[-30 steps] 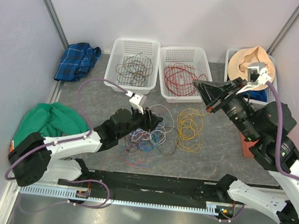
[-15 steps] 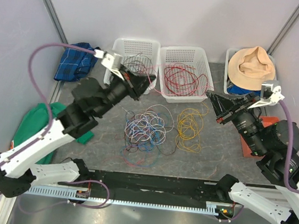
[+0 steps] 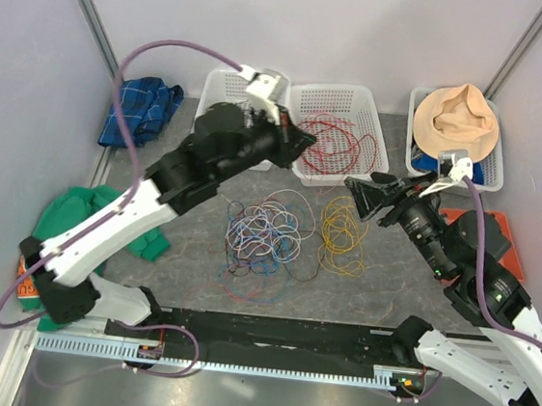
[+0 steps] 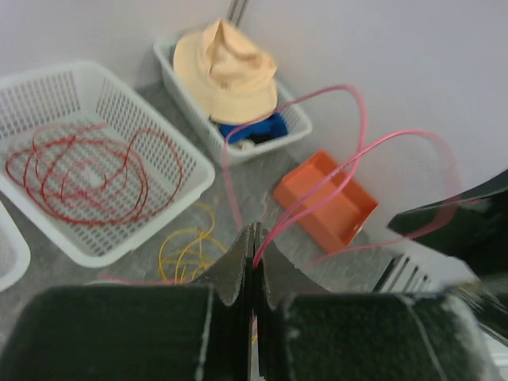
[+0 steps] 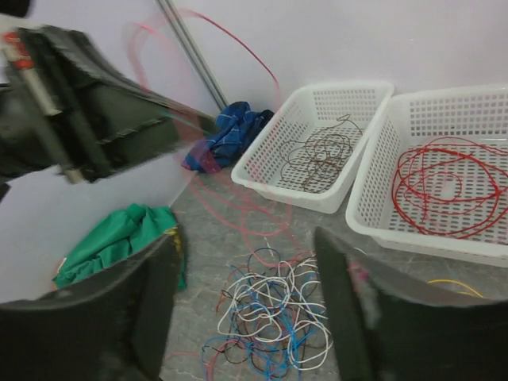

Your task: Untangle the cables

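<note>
A tangle of blue, white, red and dark cables (image 3: 263, 231) lies mid-table, with a yellow cable (image 3: 343, 232) coiled to its right. My left gripper (image 3: 302, 138) is raised over the baskets and shut on a thin red cable (image 4: 359, 119), which loops out from the closed jaws (image 4: 254, 230). In the right wrist view that red cable (image 5: 238, 198) is a blur trailing down toward the tangle (image 5: 278, 317). My right gripper (image 3: 354, 194) hangs open right of the tangle, nothing between its fingers (image 5: 246, 238). Red cables (image 3: 331, 143) fill the middle basket.
Three white baskets stand at the back: the left one (image 3: 220, 86) holds brown cables, the right one (image 3: 416, 131) a tan hat. An orange tray (image 3: 486, 231) sits at right, a blue plaid cloth (image 3: 140, 112) and a green cloth (image 3: 85, 222) at left.
My left gripper shut on a red cable at the tangle, then lifted it up and back toward the baskets. My right gripper opened and dropped toward the table's middle.
</note>
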`<state>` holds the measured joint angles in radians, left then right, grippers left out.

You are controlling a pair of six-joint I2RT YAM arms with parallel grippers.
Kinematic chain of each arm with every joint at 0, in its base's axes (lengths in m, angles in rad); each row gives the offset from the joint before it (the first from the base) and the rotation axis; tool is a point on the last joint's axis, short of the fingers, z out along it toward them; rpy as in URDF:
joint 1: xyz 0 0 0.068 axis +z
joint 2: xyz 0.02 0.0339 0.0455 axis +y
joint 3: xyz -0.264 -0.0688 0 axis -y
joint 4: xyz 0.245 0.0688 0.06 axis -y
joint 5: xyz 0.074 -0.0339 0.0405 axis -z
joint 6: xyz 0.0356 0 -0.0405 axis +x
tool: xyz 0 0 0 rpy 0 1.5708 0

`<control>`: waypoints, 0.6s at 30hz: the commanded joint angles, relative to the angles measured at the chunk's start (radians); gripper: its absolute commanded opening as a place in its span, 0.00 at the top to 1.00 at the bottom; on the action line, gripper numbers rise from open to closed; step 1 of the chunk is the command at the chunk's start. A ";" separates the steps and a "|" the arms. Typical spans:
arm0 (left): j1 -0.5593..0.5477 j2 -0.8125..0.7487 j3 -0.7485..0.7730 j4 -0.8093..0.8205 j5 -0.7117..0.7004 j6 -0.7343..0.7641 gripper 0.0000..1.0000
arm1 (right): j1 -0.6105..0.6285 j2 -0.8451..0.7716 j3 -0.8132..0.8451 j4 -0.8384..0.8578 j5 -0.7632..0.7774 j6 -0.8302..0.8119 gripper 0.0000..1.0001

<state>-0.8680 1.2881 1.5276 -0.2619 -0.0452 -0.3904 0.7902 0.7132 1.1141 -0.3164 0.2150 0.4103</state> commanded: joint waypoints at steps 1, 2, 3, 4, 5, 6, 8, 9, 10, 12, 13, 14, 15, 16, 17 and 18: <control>0.017 0.135 0.139 -0.077 0.037 0.016 0.98 | 0.004 0.028 0.013 0.005 0.064 -0.005 0.14; 0.024 0.193 0.160 -0.079 0.042 0.009 0.98 | 0.004 0.034 0.016 -0.003 0.073 -0.008 0.10; 0.041 0.221 0.180 -0.077 0.069 -0.016 0.98 | 0.004 0.038 0.024 -0.006 0.090 -0.013 0.07; 0.050 0.247 0.222 -0.077 0.082 -0.024 0.98 | 0.006 0.038 0.026 -0.009 0.104 -0.016 0.02; 0.058 0.304 0.244 -0.077 0.097 -0.030 0.98 | 0.004 0.035 0.029 -0.012 0.110 -0.021 0.02; 0.079 0.330 0.268 -0.077 0.106 -0.044 0.98 | 0.004 0.034 0.027 -0.012 0.125 -0.030 0.02; 0.102 0.390 0.345 -0.079 0.142 -0.064 0.98 | 0.004 0.020 0.023 -0.013 0.144 -0.033 0.02; 0.124 0.451 0.376 -0.082 0.148 -0.067 0.98 | 0.003 0.016 0.017 -0.015 0.155 -0.039 0.02; 0.135 0.480 0.434 -0.083 0.153 -0.068 0.98 | 0.004 0.009 0.012 -0.012 0.176 -0.038 0.02; 0.171 0.577 0.497 -0.096 0.172 -0.080 0.98 | 0.004 -0.012 -0.008 -0.013 0.199 -0.039 0.02; 0.184 0.608 0.559 -0.099 0.183 -0.087 0.98 | 0.004 -0.018 -0.017 -0.013 0.222 -0.036 0.02; 0.196 0.646 0.592 -0.102 0.198 -0.102 0.98 | 0.004 -0.033 -0.028 -0.010 0.233 -0.031 0.02; 0.220 0.681 0.626 -0.108 0.209 -0.111 0.98 | 0.004 -0.040 -0.051 -0.012 0.236 -0.027 0.02; 0.231 0.753 0.691 -0.109 0.220 -0.122 0.98 | 0.004 -0.044 -0.062 -0.010 0.245 -0.018 0.02; 0.241 0.789 0.725 -0.109 0.237 -0.139 0.98 | 0.004 -0.053 -0.072 -0.010 0.250 -0.013 0.02; 0.257 0.824 0.761 -0.114 0.248 -0.143 0.98 | 0.004 -0.054 -0.094 -0.010 0.251 -0.007 0.02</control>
<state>-0.6609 1.9766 2.1418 -0.3676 0.1211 -0.4644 0.7902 0.6758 1.0706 -0.3363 0.4061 0.3897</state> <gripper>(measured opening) 0.029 0.979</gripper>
